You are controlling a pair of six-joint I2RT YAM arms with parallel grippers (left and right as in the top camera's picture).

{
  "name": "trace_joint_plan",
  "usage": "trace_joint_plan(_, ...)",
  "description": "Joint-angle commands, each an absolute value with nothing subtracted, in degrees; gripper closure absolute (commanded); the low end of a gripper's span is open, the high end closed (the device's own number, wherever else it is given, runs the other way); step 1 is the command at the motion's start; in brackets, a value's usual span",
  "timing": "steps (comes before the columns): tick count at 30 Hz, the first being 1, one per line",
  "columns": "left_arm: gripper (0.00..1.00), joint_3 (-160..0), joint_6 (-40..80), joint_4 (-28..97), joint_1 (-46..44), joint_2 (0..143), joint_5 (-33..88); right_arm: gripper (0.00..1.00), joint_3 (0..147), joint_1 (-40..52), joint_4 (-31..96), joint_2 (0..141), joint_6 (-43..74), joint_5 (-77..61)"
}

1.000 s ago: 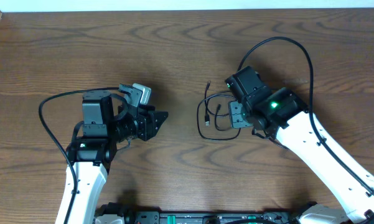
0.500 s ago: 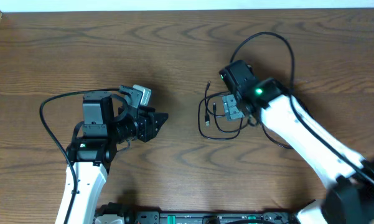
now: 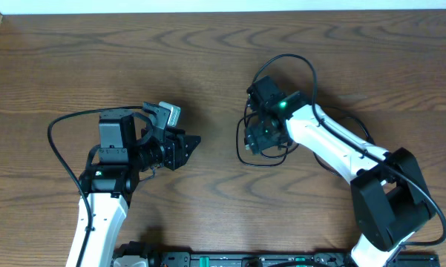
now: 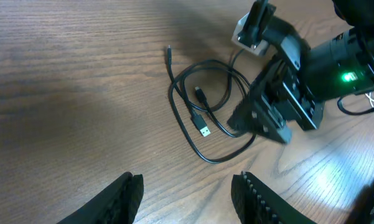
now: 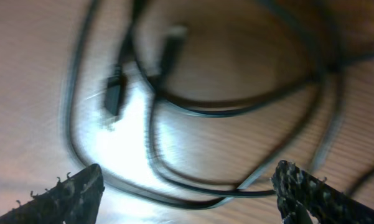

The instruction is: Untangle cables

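The right gripper (image 5: 187, 193) is wide open, its fingers (image 5: 74, 190) at the two lower corners of its wrist view, and nothing lies between them. It hangs close above the cables (image 4: 202, 118), pointing down at the table (image 3: 208, 59). Whether a fingertip touches a cord cannot be told (the right wrist view is blurred). The cables are thin black cords in loose, overlapping loops on the wood, right of the table's centre. Three plug ends show in the left wrist view: a silver-tipped plug (image 4: 203, 130) inside the loops, a black plug (image 4: 199, 93) near it and also inside the loops, and an end plug (image 4: 168, 52) sticking out of the tangle. The arm cord (image 3: 304, 63), thicker, arches over the right arm behind the gripper. The left gripper (image 4: 187, 196) is partly open and grips nothing. It sits on the left of the table, well apart from the cables, with its fingers aimed toward them.
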State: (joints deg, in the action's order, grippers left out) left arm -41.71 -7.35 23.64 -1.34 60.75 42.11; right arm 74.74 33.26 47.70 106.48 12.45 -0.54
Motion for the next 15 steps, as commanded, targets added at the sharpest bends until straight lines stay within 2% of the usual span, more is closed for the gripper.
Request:
trace_joint_plan(1,0.49,-41.47,-7.49,23.77,-1.43,60.55,43.07,0.14,75.26,34.59,47.37,106.98,8.62,-7.68)
trace_joint_plan(15,0.49,-41.47,-7.92,24.86,-1.43,60.55,43.05,0.21,75.22,35.81,45.41,113.03,8.08,-8.54)
